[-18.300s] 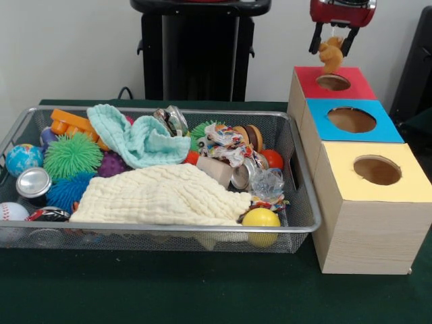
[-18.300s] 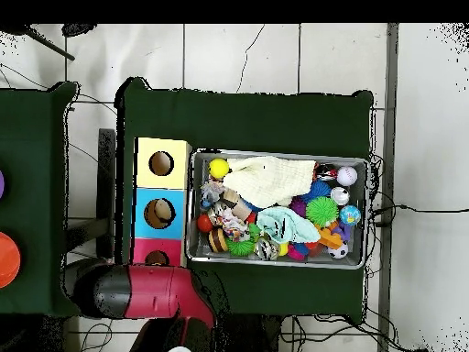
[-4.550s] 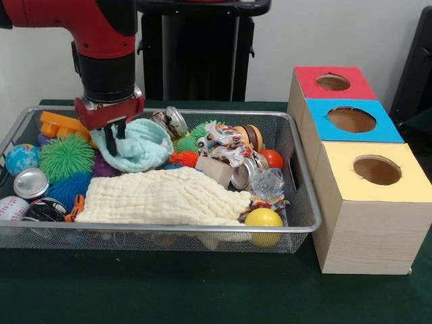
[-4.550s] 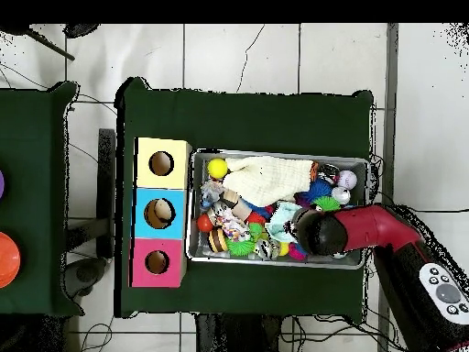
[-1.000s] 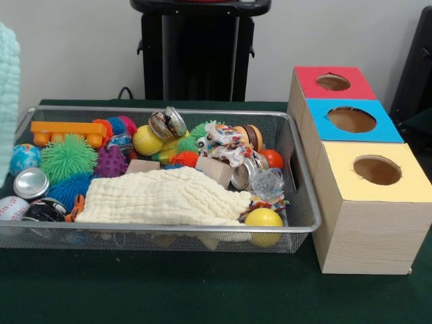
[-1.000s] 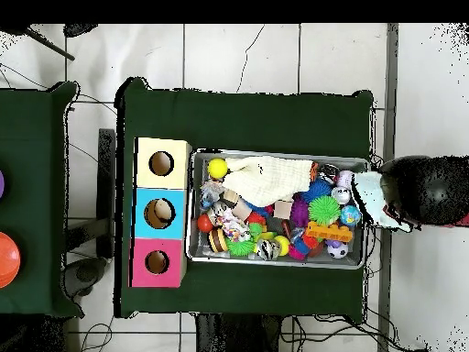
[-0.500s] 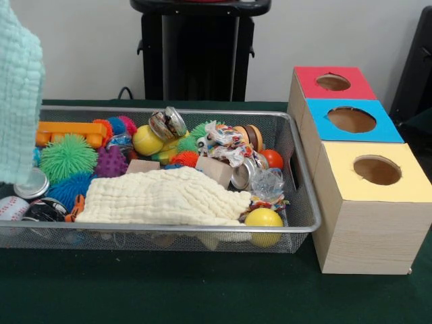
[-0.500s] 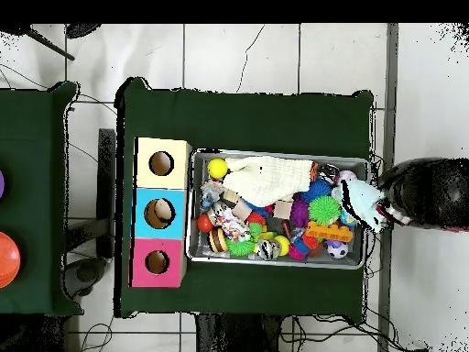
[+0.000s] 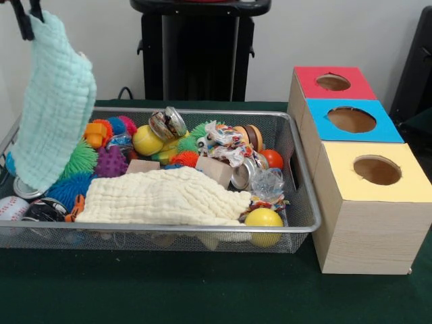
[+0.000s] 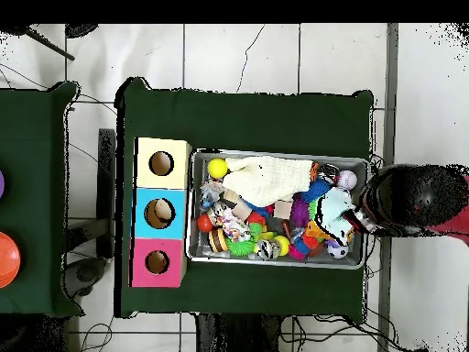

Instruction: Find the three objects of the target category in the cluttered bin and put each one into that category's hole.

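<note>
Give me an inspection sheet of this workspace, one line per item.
Surface: dark green table cloth, bare in front of the bin.
Job's things: silver wire-mesh bin full of toys; wooden sorting box with red, blue and yellow holed tops, standing beside the bin.
Clutter: cream muslin cloth spread over the toys; yellow ball in the bin's near corner by the box; green spiky ball; crushed can.
Gripper: black gripper at the picture's top corner, shut on a mint-green waffle cloth that hangs over the bin's end.
Cables: black cable behind the bin.
Surroundings: black stand and a pale wall.
</note>
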Action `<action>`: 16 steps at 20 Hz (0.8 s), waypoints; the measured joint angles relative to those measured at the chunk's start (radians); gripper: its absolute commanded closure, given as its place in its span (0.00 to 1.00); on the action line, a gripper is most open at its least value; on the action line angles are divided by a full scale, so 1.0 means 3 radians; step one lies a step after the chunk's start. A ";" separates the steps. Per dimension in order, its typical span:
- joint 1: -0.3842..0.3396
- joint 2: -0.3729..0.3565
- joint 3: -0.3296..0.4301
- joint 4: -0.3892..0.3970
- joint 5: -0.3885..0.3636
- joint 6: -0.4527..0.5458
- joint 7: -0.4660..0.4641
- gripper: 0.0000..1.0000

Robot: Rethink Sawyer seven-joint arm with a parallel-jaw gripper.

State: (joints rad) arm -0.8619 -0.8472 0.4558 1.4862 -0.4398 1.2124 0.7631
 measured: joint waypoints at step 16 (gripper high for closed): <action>0.0114 0.0089 -0.0373 0.0408 0.0081 -0.0598 0.0467 0.00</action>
State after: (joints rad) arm -0.8277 -0.8204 0.3439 1.6086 -0.4153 1.0331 0.9031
